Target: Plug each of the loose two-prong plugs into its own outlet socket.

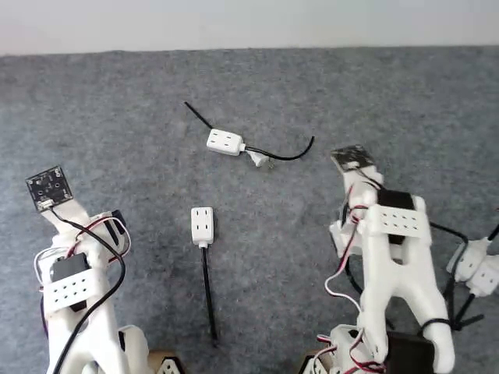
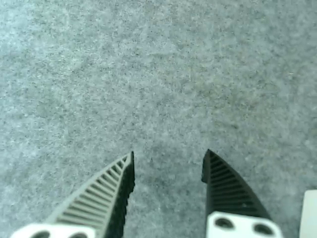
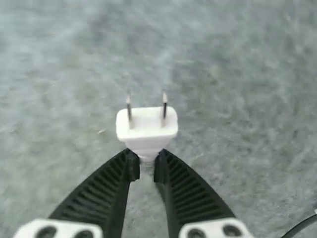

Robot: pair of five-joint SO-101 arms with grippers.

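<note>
White plug (prongs pointing away) pinched in right gripper.

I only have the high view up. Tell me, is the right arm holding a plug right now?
Observer: Yes. The right gripper has its jaws shut on the neck of a white plug.
Operator: Which way do the prongs face?
Observer: Both prongs point straight away from the jaws, bare and unplugged.
Operator: And the left arm?
Observer: The left gripper has its jaws open, with nothing between them.
</note>
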